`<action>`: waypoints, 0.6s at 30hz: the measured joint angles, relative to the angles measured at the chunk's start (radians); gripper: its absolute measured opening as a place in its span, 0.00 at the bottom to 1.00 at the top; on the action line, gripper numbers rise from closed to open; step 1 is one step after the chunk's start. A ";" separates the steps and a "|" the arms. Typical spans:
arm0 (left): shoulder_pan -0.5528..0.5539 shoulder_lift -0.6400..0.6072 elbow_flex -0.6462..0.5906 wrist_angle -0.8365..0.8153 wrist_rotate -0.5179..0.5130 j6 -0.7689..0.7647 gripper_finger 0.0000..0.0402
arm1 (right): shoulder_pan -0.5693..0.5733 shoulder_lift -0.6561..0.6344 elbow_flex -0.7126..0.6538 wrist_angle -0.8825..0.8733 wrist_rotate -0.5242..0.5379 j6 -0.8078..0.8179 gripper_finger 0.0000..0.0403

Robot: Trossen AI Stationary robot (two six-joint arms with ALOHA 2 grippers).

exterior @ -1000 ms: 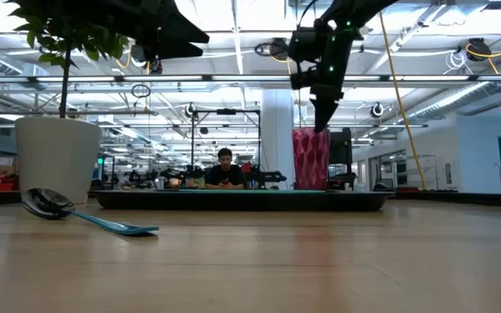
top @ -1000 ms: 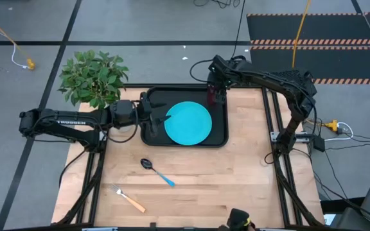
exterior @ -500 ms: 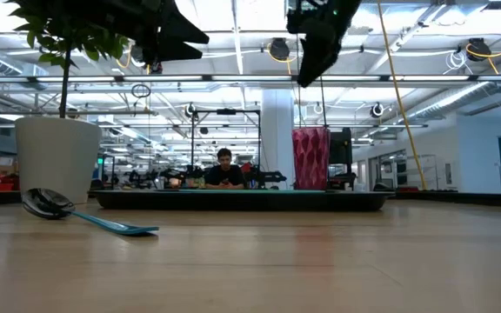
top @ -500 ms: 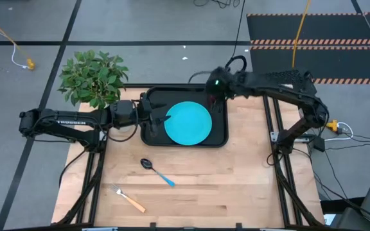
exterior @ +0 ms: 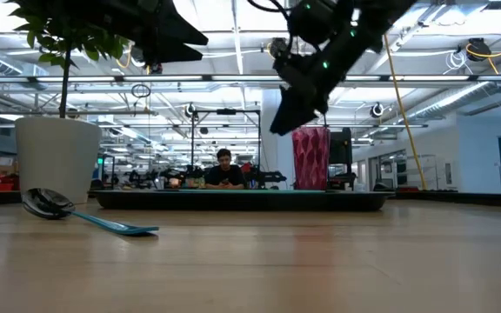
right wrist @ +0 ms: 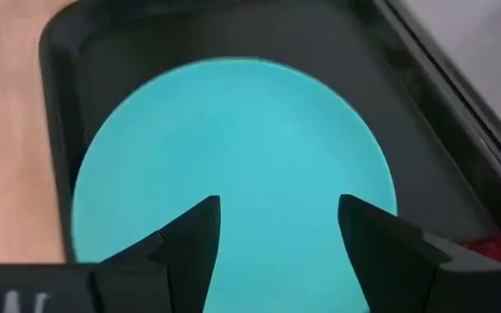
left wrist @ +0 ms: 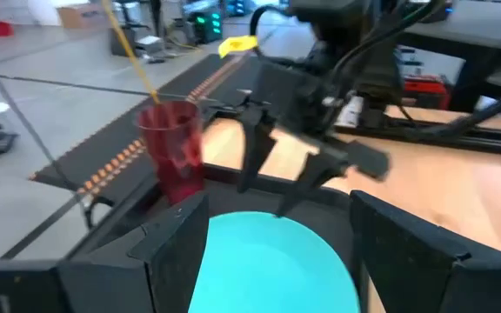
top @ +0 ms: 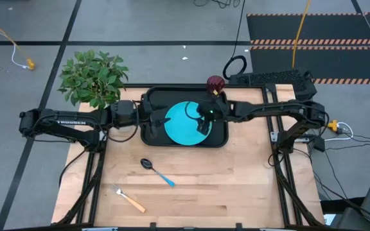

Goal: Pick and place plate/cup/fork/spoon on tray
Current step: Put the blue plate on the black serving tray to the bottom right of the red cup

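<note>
— Your right gripper (top: 201, 125) hangs open over the plate (top: 185, 125), empty. And the left?

— Your left gripper (top: 151, 119) sits open at the tray (top: 220, 140) edge. Cup (top: 215, 83) stands in the tray's far corner; spoon (top: 157, 171) and fork (top: 129, 199) lie on the table (top: 236, 186).

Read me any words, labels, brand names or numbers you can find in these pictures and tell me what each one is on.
"TROSSEN": white letters along the left arm in the high view, small and only just readable.
Nothing else can be read: the tray, plate, cup, spoon, fork and plant pot show no lettering, and any signs in the room behind are too small to read.
</note>
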 joint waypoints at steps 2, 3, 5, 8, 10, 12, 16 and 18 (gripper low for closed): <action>0.000 0.000 0.000 -0.015 0.041 0.012 0.69 | 0.000 0.000 -0.065 0.077 0.045 0.009 0.56; 0.000 0.000 0.000 -0.018 0.057 0.023 0.69 | 0.000 0.000 -0.086 0.090 0.060 -0.004 0.56; 0.000 0.000 0.000 -0.019 0.071 0.034 0.69 | -0.005 0.000 -0.104 0.078 0.065 -0.031 0.56; 0.000 0.000 0.000 -0.023 0.072 0.041 0.69 | -0.015 0.000 -0.106 0.055 0.049 -0.031 0.56; 0.000 0.000 0.000 -0.026 0.072 0.041 0.69 | -0.019 0.000 -0.106 0.052 0.002 -0.038 0.56; 0.000 0.000 0.000 -0.035 0.072 0.042 0.69 | -0.018 0.000 -0.106 0.049 -0.041 -0.048 0.56; 0.000 0.000 0.000 -0.048 0.072 0.037 0.69 | -0.018 0.000 -0.106 0.017 -0.067 -0.060 0.56; 0.000 0.000 0.000 -0.048 0.072 0.033 0.69 | -0.019 0.013 -0.106 0.015 -0.102 -0.057 0.56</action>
